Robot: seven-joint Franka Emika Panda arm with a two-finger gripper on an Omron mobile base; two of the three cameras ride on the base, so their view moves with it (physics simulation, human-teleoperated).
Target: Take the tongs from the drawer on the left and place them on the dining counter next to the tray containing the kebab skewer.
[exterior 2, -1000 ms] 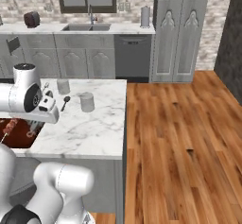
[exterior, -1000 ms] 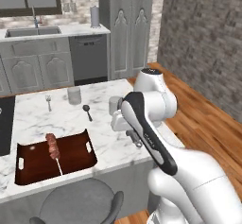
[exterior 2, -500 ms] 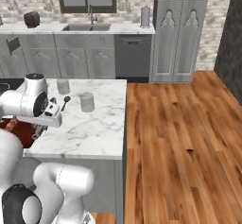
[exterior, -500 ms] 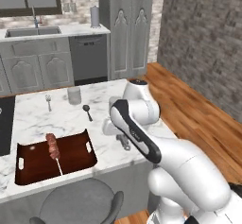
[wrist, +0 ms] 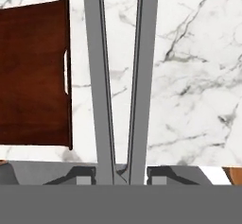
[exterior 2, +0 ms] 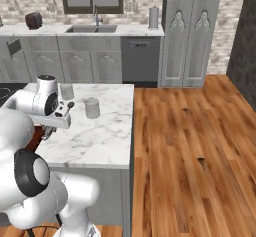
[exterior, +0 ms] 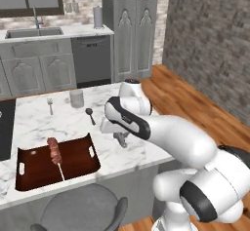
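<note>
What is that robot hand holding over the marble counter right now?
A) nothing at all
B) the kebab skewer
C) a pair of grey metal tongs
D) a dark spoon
C: in the hand view the gripper is closed on the joined end of the tongs, whose two grey arms stretch out over the dining counter just beside the tray.

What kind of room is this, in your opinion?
Most likely a home kitchen: a sink sits in the worktop by the brick wall, grey cabinets line it, and a marble dining counter stands in front.
</note>
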